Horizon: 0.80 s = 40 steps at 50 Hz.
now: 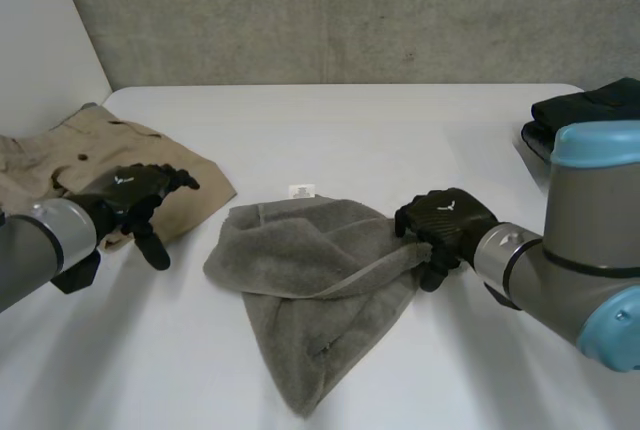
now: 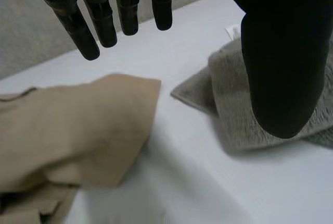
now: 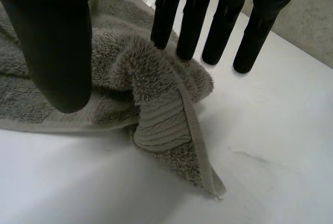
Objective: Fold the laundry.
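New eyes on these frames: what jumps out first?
A crumpled grey towel lies in the middle of the table, with the open right hand at its right edge. The open left hand hangs over the edge of a tan garment at the left. Dark clothes sit far right.

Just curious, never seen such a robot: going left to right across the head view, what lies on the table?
In order: tan garment → grey towel → right hand, at the towel's right edge → dark clothes.

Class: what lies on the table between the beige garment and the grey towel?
Nothing: bare white table separates beige garment from grey towel, shown in the left wrist view.
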### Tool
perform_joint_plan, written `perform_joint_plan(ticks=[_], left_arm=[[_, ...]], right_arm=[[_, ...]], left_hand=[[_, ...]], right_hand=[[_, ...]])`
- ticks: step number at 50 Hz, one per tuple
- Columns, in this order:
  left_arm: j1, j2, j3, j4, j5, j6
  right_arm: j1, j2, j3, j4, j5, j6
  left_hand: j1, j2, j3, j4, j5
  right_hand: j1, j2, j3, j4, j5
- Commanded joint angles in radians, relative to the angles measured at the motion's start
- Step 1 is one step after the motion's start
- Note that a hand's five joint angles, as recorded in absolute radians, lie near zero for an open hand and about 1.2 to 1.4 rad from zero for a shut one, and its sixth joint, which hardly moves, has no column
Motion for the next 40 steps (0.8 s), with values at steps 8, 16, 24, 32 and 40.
perform_joint_plan(ticks=[8,16,24,32,40], left_arm=[[-0.031,-0.163,0.032,0.038,0.062,-0.006],[-0.134,-0.249,0.105,0.067,0.033,-0.055],[-0.280,-0.327,0.194,0.058,0.011,-0.133],[-0.295,-0.288,0.280,0.044,-0.208,-0.123],[-0.286,-0.222,0.570,0.135,-0.252,0.023]], right_arm=[[0.104,-0.068,-0.006,-0.205,0.022,0.034],[0.153,-0.301,-0.072,-0.205,0.021,0.089],[0.151,-0.370,-0.101,-0.191,0.006,0.218],[0.043,-0.367,-0.087,-0.189,0.012,0.171],[0.003,-0.184,-0.209,-0.223,0.047,0.019]], left_hand=[[-0.040,-0.027,-0.038,-0.027,-0.023],[-0.090,-0.078,-0.089,-0.078,-0.074],[0.296,0.309,0.298,0.309,0.312],[1.131,1.144,1.133,1.144,1.148],[1.131,1.144,1.133,1.144,1.148]], right_hand=[[0.798,0.797,0.796,0.810,0.804],[0.798,0.797,0.796,0.810,0.804],[0.798,0.797,0.796,0.810,0.804],[0.798,0.797,0.796,0.810,0.804],[0.798,0.797,0.796,0.810,0.804]])
